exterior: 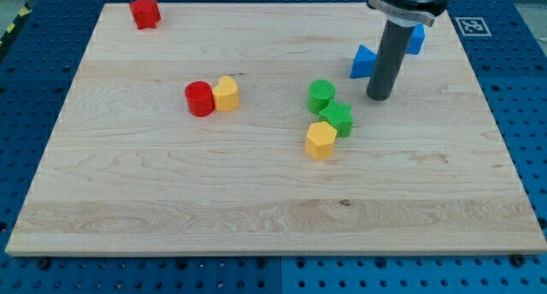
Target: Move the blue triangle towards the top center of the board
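Observation:
The blue triangle (362, 63) lies on the wooden board (256, 183) at the view's upper right. My tip (379, 97) stands just right of and slightly below it, close to or touching its right side; the rod hides that side. A second blue block (416, 39) sits further up and right, partly hidden behind the rod.
A red star-like block (144, 13) is at the top left. A red cylinder (199, 99) touches a yellow block (226, 94) left of centre. A green cylinder (321, 96), a green block (338, 119) and a yellow hexagon-like block (320, 140) cluster below left of my tip.

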`<state>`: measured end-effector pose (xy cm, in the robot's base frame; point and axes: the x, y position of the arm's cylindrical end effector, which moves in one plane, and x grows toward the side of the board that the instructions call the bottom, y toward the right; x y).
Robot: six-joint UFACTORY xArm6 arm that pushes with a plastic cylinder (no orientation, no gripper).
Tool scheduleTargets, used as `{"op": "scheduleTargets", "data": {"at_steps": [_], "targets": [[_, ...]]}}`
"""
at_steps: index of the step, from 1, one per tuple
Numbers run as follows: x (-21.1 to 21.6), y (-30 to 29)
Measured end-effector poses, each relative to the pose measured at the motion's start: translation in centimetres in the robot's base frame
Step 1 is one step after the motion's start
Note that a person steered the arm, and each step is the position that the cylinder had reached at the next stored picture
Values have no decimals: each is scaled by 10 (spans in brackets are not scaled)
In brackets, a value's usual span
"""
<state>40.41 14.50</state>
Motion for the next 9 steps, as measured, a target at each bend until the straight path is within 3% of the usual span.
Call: {"op": "scheduleTargets", "data": {"at_steps": [5, 7, 9], "targets": [[-43, 6], [-70, -54], [-65, 6]]}}
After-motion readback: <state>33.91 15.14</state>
